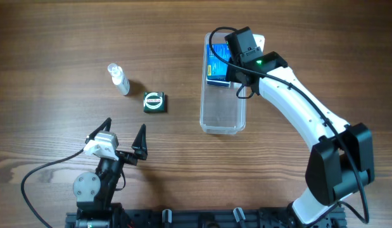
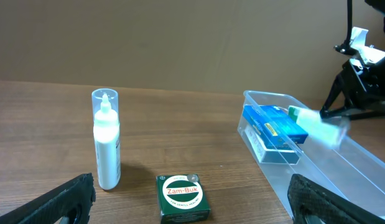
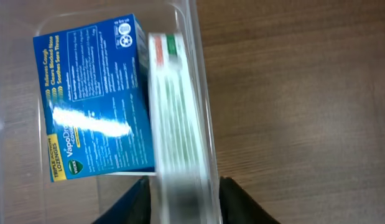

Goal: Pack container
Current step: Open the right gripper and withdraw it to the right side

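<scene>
Overhead view: the container (image 1: pixel 222 117) lies on the worktop (image 1: pixel 69 50) at upper centre-right of the frame, with a blue lozenge box (image 1: pixel 216 68) in its far end. The right fingers (image 3: pixel 183 200) are letting go of a white box (image 3: pixel 180 124) at the container's rim. The left fingers (image 1: pixel 126 126), at lower left, are spread wide and hold nothing.

Overhead: straight down. Left wrist: low, level, distant. Right wrist: close above container (image 3: pixel 18 162), seen in all.
</scene>
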You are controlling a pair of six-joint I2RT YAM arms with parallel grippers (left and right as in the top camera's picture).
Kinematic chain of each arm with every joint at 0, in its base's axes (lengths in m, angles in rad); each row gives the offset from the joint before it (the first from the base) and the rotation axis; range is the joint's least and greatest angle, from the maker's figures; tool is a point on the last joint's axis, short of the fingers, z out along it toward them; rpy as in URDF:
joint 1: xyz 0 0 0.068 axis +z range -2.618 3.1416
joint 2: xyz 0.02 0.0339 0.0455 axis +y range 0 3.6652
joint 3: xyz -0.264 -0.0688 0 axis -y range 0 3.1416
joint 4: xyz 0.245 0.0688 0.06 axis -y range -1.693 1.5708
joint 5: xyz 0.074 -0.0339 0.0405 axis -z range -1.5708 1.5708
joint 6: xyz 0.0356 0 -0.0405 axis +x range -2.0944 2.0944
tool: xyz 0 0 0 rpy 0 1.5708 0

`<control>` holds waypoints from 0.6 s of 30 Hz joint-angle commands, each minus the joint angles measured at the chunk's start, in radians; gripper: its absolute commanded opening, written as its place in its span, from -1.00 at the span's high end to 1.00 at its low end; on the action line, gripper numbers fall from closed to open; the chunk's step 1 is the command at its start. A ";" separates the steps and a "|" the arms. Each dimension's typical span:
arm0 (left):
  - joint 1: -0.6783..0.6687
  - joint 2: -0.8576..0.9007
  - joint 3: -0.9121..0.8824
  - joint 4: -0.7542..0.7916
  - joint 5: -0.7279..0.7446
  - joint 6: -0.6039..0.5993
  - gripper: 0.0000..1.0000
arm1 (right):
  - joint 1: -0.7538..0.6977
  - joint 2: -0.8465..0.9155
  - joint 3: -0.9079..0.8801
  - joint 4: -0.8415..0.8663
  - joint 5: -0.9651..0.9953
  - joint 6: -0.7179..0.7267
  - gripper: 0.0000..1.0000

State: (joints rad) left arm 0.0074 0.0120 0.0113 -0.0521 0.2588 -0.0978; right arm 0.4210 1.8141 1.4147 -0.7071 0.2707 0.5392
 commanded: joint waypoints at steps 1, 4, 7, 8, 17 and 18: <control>-0.006 -0.002 -0.005 -0.001 -0.003 0.012 -0.99 | 0.002 0.010 0.015 0.018 0.021 -0.010 0.24; -0.006 -0.002 -0.005 -0.001 -0.003 0.012 -0.99 | 0.002 0.010 0.015 0.014 0.021 -0.016 0.11; -0.006 -0.002 -0.005 -0.001 -0.003 0.012 -0.99 | 0.002 0.004 0.015 0.011 0.020 -0.016 0.08; -0.006 -0.002 -0.005 -0.001 -0.003 0.012 -0.99 | 0.002 -0.003 0.020 0.005 0.020 -0.016 0.05; -0.006 -0.002 -0.005 -0.001 -0.003 0.012 -0.99 | -0.100 -0.167 0.218 -0.206 0.017 -0.016 -0.99; -0.006 -0.002 -0.005 -0.001 -0.003 0.012 -0.99 | -0.135 -0.184 0.218 -0.218 0.017 -0.015 -0.99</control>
State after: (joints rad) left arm 0.0074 0.0124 0.0113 -0.0521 0.2592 -0.0978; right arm 0.3820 1.7298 1.5864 -0.9028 0.2695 0.5198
